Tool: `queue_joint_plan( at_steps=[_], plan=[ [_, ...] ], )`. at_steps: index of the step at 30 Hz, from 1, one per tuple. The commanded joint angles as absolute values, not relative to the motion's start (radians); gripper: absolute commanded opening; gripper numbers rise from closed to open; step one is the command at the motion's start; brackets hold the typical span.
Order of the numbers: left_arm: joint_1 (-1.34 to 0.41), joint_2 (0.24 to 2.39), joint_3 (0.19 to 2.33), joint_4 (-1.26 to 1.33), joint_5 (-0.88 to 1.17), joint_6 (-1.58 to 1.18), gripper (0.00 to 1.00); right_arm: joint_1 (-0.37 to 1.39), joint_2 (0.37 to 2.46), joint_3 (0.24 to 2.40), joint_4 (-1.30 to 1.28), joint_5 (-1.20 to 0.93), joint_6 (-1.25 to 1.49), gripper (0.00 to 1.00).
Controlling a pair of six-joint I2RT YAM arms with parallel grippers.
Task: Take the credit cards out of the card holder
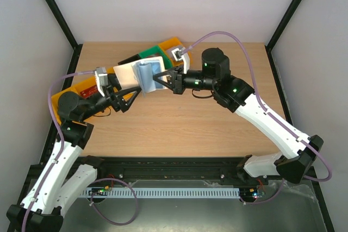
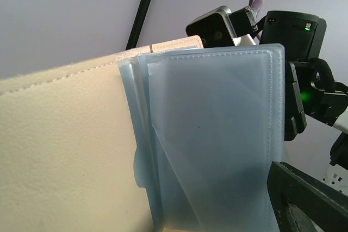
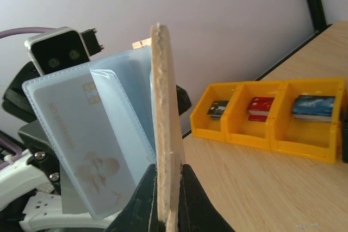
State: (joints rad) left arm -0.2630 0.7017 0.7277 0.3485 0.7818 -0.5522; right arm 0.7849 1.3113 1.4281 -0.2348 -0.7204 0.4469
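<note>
Beige card holder (image 1: pixel 142 74) is hanging between the arms.
The right gripper (image 3: pixel 167 191) is clenching its cover (image 3: pixel 163 107) alone; the left gripper (image 1: pixel 129 96) is standing released beside it. A credit card (image 3: pixel 92 139) is sitting in a blue sleeve (image 2: pixel 217 134), so pulling may be dragging the holder loose.

I see the beige bifold card holder (image 1: pixel 142 74) up above the wooden table (image 1: pixel 179 129), the left gripper (image 1: pixel 126 95) at its left and the right gripper (image 1: pixel 163 79) at its right. 1 whitish credit card (image 3: pixel 89 150) sits in its pocket. A yellow plastic bin (image 3: pixel 272 139) of 3 compartments stands on the table behind.
</note>
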Motion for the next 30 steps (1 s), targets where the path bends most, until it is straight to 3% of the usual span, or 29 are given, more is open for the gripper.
queue_joint_plan(
  at_steps=[1, 7, 9, 18, 19, 21, 27, 30],
  plan=[
    [-0.259, 0.701, 0.755, 0.350, 0.781, -0.502, 0.93, 0.785, 1.337, 1.452, -0.155, -0.836, 0.489, 0.02],
    [-0.267, 0.714, 0.761, 0.309, 0.741, -0.471, 0.88, 0.812, 1.364, 1.451, -0.104, -0.945, 0.493, 0.02],
    [-0.270, 0.715, 0.764, 0.309, 0.741, -0.471, 0.82, 0.812, 1.365, 1.446, -0.096, -0.960, 0.494, 0.02],
    [-0.273, 0.713, 0.761, 0.307, 0.775, -0.472, 0.12, 0.813, 1.355, 1.444, -0.099, -0.961, 0.474, 0.02],
    [-0.274, 0.713, 0.762, 0.308, 0.778, -0.474, 0.05, 0.811, 1.356, 1.458, -0.120, -0.957, 0.460, 0.02],
    [-0.274, 0.710, 0.768, 0.303, 0.778, -0.475, 0.02, 0.799, 1.343, 1.472, -0.172, -0.945, 0.419, 0.03],
    [-0.272, 0.700, 0.772, 0.307, 0.785, -0.475, 0.02, 0.740, 1.268, 1.461, -0.282, -0.879, 0.326, 0.63],
    [-0.272, 0.695, 0.770, 0.314, 0.790, -0.481, 0.02, 0.739, 1.247, 1.481, -0.389, -0.815, 0.228, 0.77]
  ],
)
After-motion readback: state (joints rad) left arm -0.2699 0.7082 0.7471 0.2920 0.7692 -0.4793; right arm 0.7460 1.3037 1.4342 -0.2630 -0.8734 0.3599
